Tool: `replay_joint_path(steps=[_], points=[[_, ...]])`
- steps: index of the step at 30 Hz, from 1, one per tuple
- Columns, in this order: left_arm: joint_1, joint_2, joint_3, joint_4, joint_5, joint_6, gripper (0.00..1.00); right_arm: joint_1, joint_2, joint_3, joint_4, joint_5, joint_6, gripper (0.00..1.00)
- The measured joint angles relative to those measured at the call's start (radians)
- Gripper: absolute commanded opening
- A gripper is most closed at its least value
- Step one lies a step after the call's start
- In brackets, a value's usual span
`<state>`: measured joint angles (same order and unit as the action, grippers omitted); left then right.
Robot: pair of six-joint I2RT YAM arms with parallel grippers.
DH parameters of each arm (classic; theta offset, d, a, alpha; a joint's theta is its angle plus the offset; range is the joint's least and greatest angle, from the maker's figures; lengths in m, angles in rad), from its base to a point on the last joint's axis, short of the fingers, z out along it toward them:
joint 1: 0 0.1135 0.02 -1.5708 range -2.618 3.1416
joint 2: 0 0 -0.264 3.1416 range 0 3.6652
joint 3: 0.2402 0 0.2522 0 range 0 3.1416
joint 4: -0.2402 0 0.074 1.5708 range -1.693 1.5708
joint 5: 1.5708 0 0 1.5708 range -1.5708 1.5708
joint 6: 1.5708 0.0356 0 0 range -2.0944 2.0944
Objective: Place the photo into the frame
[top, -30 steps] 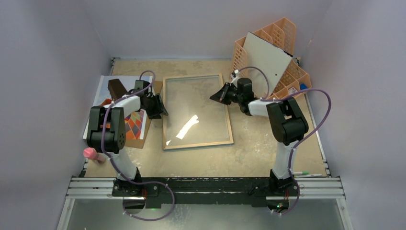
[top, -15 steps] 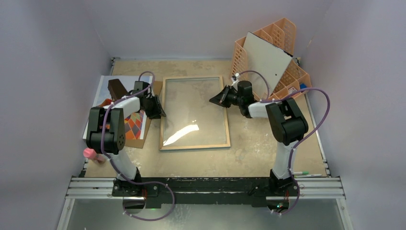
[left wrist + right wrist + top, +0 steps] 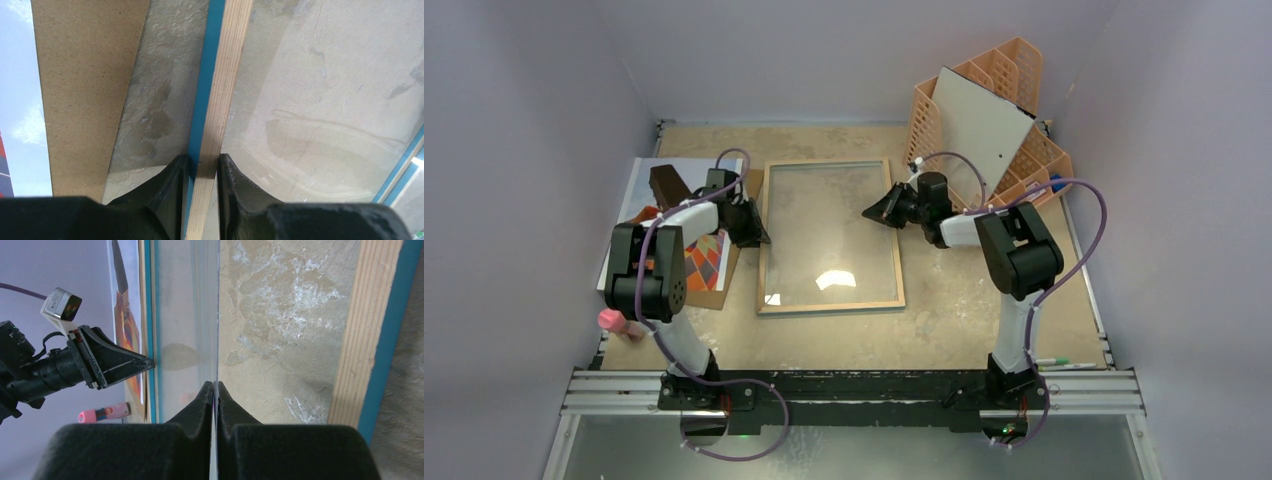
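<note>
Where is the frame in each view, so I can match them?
Top external: the frame at table centre.
Left wrist: the frame, one rail running up the middle.
Right wrist: the frame, rail at right, another left of centre.
Shared landmark: the left gripper on its left rail.

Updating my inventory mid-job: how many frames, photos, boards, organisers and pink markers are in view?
frame: 1
photo: 1
boards: 2, brown board and white board
organiser: 1
pink marker: 1
total: 6
</note>
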<state>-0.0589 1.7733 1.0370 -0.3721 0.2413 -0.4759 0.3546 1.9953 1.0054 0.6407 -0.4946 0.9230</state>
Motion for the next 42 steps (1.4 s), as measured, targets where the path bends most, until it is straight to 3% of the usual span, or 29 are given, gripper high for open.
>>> replay_joint_path(steps=[12,21,28,30,32,42], points=[[-0.027,0.002,0.019,-0.026,-0.040,0.014,0.28,0.008,0.001,0.000,-0.016,0.006,0.000,0.06],[-0.031,0.006,0.024,-0.030,-0.053,0.016,0.25,0.011,0.001,0.000,-0.026,0.008,-0.002,0.11],[-0.094,0.021,0.064,-0.083,-0.197,0.023,0.20,0.011,0.001,0.000,-0.046,0.010,-0.004,0.14],[-0.101,0.026,0.073,-0.096,-0.217,0.023,0.18,0.012,0.001,0.002,-0.062,0.010,-0.006,0.18],[-0.113,0.030,0.084,-0.112,-0.248,0.015,0.17,0.013,0.001,0.010,-0.092,0.010,-0.011,0.29],[-0.114,0.032,0.089,-0.118,-0.252,0.013,0.18,0.015,-0.056,0.052,-0.309,0.014,-0.054,0.53]])
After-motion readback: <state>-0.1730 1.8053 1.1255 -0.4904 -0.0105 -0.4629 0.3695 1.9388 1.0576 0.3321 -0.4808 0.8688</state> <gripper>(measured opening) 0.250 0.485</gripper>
